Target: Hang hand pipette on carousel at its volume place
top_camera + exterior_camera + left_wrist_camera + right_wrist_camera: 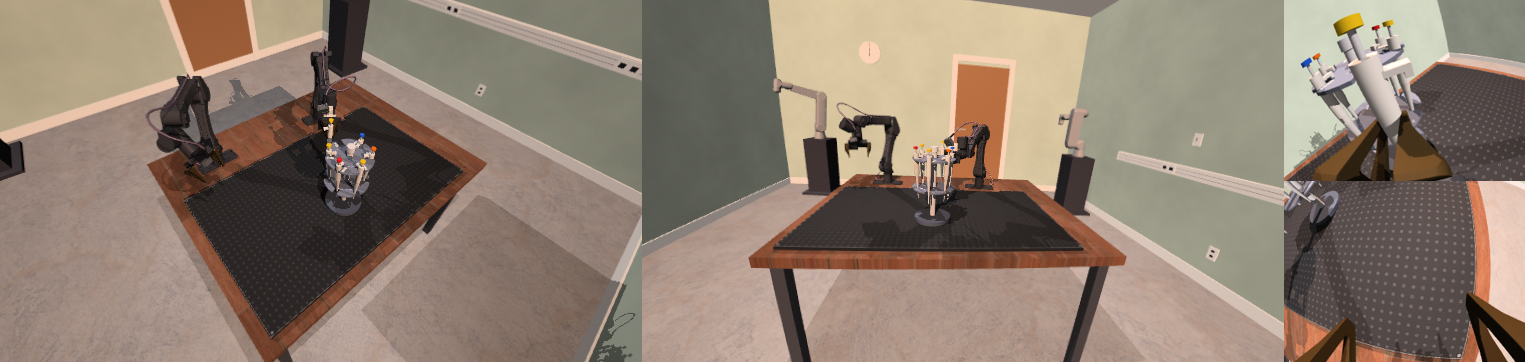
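- We have our left arm point(320, 82) point(982, 150) reaching toward the carousel point(344, 204) point(932, 218) point(1342, 81) point(1329, 206), its gripper point(330, 134) point(1392, 124) clamped on the lower, tapering body of the yellow-button pipette point(330, 128) point(1374, 89).
- We hold that pipette off the bench, beside the carousel's head and not hung; it leans in our left wrist view, button up, hook out to one side.
- We can't read the volume on its button.
- Our right arm point(201, 107) point(888, 145) is bent, well apart from the carousel; its gripper point(212, 172) point(859, 155) point(1408, 308) points down, fingers wide apart with nothing between.
- Around the carousel's head hang five pipettes: two yellow-buttoned, one red, one orange, one blue.
- The carousel's round base stands on the dark mat point(280, 250) point(842, 230) point(1474, 97) point(1405, 254).
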Motion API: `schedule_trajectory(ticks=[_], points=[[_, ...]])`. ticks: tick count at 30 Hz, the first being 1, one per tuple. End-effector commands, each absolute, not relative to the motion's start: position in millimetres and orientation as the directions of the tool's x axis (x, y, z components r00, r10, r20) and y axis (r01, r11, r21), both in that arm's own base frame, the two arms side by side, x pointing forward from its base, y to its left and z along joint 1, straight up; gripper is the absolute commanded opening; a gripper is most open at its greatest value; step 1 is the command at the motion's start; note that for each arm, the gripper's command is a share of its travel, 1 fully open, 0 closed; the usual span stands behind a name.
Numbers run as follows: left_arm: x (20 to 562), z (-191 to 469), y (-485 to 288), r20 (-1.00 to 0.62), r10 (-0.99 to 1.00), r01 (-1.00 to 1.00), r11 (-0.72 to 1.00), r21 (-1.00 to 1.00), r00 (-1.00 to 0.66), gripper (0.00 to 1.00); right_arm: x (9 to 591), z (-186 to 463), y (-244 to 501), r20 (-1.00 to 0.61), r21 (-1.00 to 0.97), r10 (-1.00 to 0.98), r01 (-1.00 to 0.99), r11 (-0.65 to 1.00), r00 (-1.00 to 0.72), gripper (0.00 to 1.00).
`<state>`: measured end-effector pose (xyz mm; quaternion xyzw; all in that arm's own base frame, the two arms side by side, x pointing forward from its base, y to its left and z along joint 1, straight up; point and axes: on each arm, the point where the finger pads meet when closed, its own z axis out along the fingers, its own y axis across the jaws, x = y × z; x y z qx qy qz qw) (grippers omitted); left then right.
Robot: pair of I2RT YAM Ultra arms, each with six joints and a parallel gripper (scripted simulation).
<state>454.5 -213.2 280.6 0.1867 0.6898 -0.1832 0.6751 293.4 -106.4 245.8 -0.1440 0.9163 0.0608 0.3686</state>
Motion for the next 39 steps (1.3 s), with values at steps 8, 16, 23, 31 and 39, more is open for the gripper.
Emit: schedule_trajectory(ticks=[8, 16, 23, 31, 39], points=[[470.6, 297.3, -211.4, -1.000, -0.007, 0.503, 0.864, -0.005, 0.003, 0.12, 297.4, 252.8, -109.2, -0.711, -0.008, -0.226, -0.314, 0.949, -0.665, 1.00], [479.5, 300.1, -211.6, -1.000, -0.008, 0.503, 0.864, -0.004, 0.006, 0.12, 297.4, 252.8, -109.2, -0.711, -0.008, -0.226, -0.314, 0.949, -0.665, 1.00], [481.4, 312.6, -210.4, -0.999, -0.017, 0.503, 0.864, 0.000, 0.029, 0.12, 297.4, 252.8, -109.2, -0.711, -0.008, -0.226, -0.314, 0.949, -0.665, 1.00], [480.1, 318.1, -210.6, -0.999, -0.023, 0.505, 0.863, 0.003, 0.045, 0.12, 297.4, 252.8, -109.2, -0.711, -0.008, -0.226, -0.314, 0.949, -0.665, 1.00], [480.2, 318.1, -210.5, -0.999, -0.023, 0.504, 0.864, 0.003, 0.045, 0.12, 297.4, 252.8, -109.2, -0.711, -0.008, -0.226, -0.314, 0.949, -0.665, 1.00]])
